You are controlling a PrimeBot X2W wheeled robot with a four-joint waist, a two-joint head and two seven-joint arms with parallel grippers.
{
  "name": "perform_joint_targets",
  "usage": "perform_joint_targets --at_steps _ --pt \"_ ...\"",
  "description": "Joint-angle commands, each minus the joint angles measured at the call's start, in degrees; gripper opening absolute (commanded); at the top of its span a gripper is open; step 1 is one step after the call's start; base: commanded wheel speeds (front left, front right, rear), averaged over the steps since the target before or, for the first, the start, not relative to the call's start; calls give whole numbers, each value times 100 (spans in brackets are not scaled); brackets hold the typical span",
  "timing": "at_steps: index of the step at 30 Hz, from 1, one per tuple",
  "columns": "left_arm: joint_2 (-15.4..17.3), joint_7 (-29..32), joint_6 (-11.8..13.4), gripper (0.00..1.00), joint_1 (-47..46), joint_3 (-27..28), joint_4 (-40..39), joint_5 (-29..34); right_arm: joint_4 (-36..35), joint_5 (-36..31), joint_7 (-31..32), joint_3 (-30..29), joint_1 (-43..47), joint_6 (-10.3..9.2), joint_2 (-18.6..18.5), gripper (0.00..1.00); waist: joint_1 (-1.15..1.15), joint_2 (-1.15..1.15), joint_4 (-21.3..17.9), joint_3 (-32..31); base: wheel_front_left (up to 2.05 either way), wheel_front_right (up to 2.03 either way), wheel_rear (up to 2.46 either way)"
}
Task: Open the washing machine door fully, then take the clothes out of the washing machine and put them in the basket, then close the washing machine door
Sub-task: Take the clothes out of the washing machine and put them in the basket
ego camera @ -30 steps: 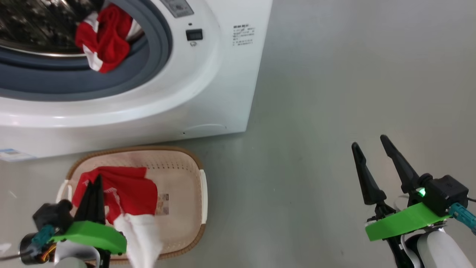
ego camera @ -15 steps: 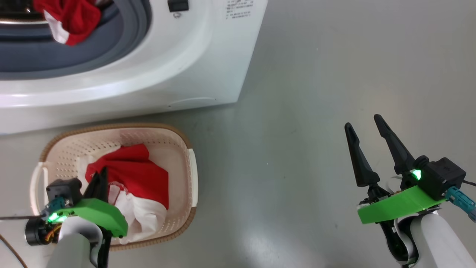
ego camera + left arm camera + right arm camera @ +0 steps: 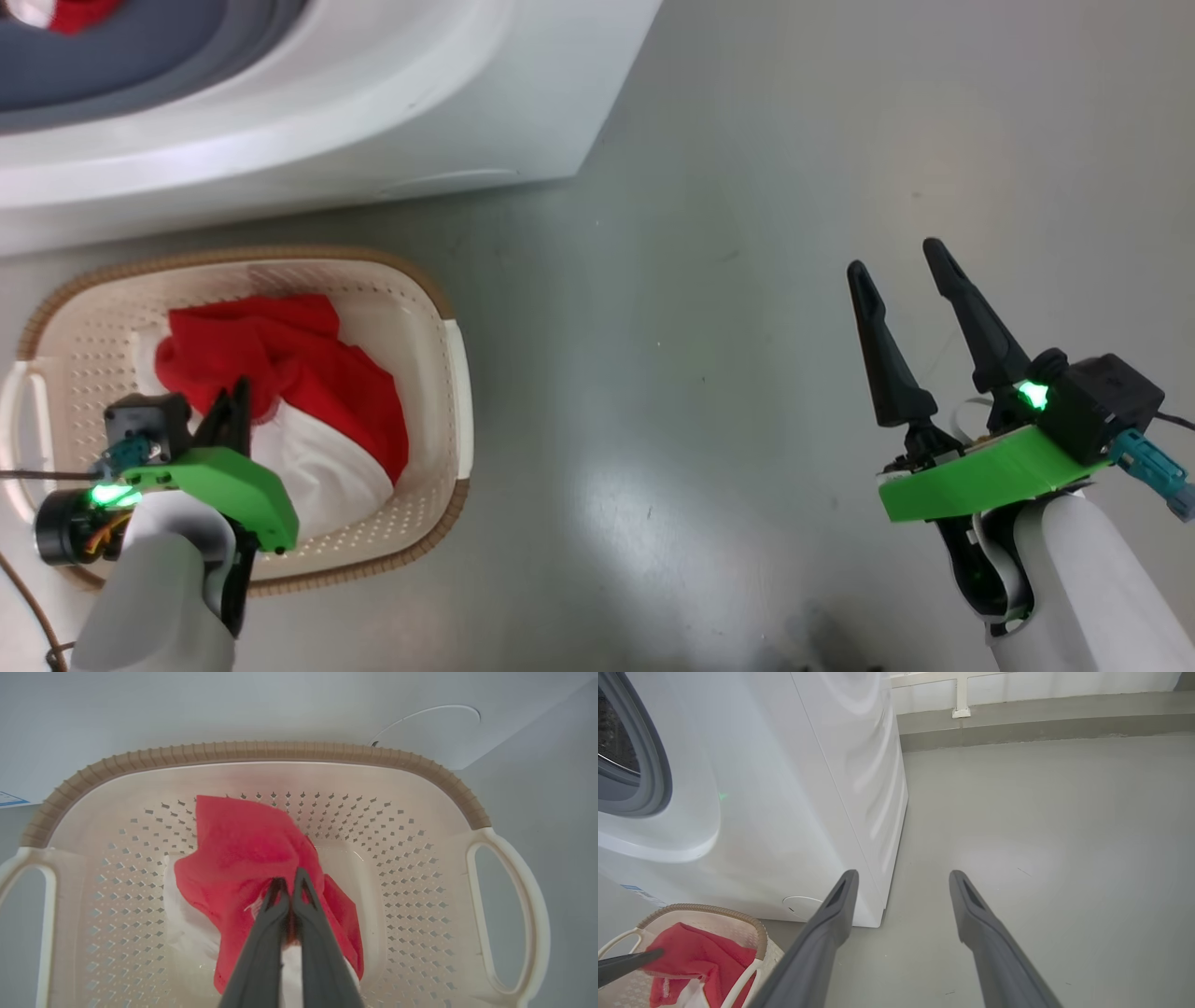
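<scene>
L gripper [image 3: 289,882]: jaws closed, pinching the red-and-white clothes [image 3: 243,858], which lie at centre of the basket [image 3: 261,752]. Basket stands on floor [image 3: 700,373], just beside front lower edge of the washing machine [image 3: 373,121]. R gripper [image 3: 896,259]: fingers spread wide, empty, above floor, well apart from basket. At drum opening: red scrap [image 3: 79,11], prob. another garment.

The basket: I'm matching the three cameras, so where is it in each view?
Head view: basket lower left, in front of the washing machine.
Left wrist view: basket across the middle, brown rim on top.
Right wrist view: basket in the bottom left corner.
Shared landmark: the clothes lying in it.
</scene>
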Motion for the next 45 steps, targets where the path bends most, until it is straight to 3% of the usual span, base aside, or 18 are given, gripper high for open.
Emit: perform_joint_targets --at_steps 1,7,8,9,10,13,14,15,16,27,45 --pt "243 -36 -33 0 40 109 28 13 -132 -13 -37 149 28 36 -8 100 0 0 -58 166 0 0 0" --pt "325 -36 -33 0 -217 -33 384 -49 -138 -14 -37 194 -55 36 17 100 0 0 -115 334 0 0 0" --pt "341 -36 -33 7 -252 -48 412 -63 -138 -13 -37 201 -68 36 19 100 0 0 -126 354 0 0 0" --pt "356 -36 -33 22 -278 -61 441 -79 -136 -14 -37 210 -79 36 21 100 0 0 -138 366 0 0 0" --pt "370 -36 -33 30 -299 -74 469 -87 -131 -14 -37 220 -88 36 23 100 0 0 -149 374 0 0 0" --pt "398 -36 -33 42 -356 -92 552 -114 -124 -19 -37 244 -111 36 28 100 0 0 -169 395 0 0 0" --pt "403 -36 -33 58 -371 -96 576 -120 -123 -21 -37 249 -116 36 29 100 0 0 -170 397 0 0 0" --pt "402 -36 -33 84 -384 -97 596 -124 -123 -23 -37 251 -120 36 29 100 0 0 -170 396 0 0 0" --pt "402 -36 -33 100 -395 -98 612 -126 -124 -24 -37 253 -122 36 29 100 0 0 -168 395 0 0 0" --pt "357 -36 -33 100 -337 -43 477 -237 -54 -33 -37 238 -87 36 -21 100 0 0 -70 211 0 0 0" --pt "106 -36 -33 100 764 135 -954 -611 62 -26 -37 127 358 36 -239 100 0 0 175 -1006 0 0 0"
